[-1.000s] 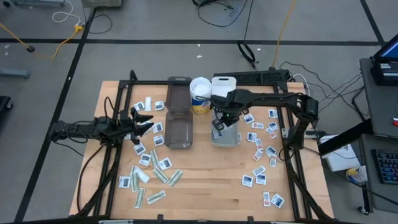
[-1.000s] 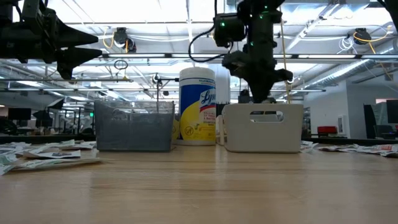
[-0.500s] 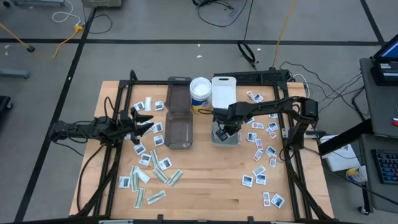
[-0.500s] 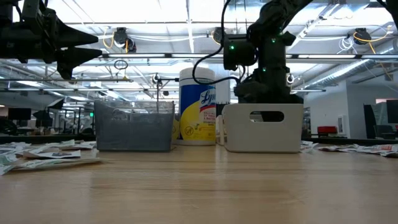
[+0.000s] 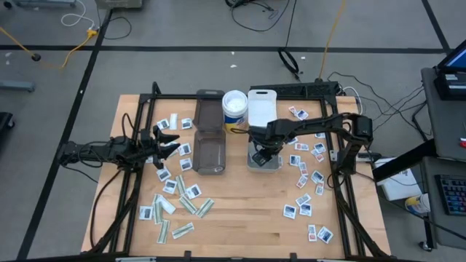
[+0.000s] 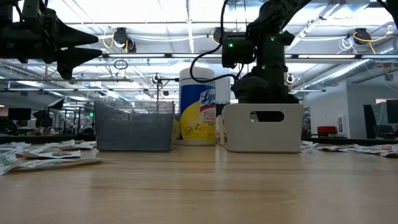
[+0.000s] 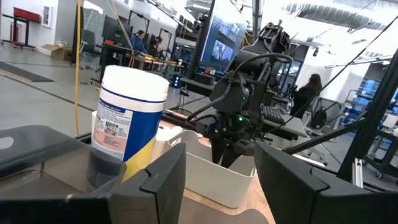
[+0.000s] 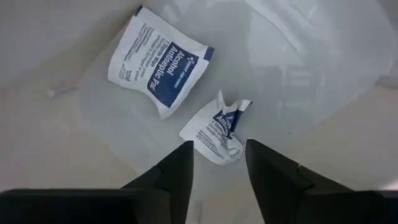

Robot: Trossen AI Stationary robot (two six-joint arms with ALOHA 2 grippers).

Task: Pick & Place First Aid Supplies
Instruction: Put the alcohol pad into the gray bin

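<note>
— Where are the packets?
— Two antiseptic pads lie on the white bin (image 5: 263,161) floor: a flat one (image 8: 158,65) and a crumpled one (image 8: 216,130) just beyond the right gripper (image 8: 216,165), whose fingers stand apart, holding nothing.
— The other bin?
— The smoky bin (image 5: 210,148) stands beside it, a wipes canister (image 5: 234,110) behind both.
— Room around?
— Loose packets (image 5: 177,195) scattered on both sides — the left gripper (image 5: 169,143), fingers apart, hovers left of the smoky bin.
</note>
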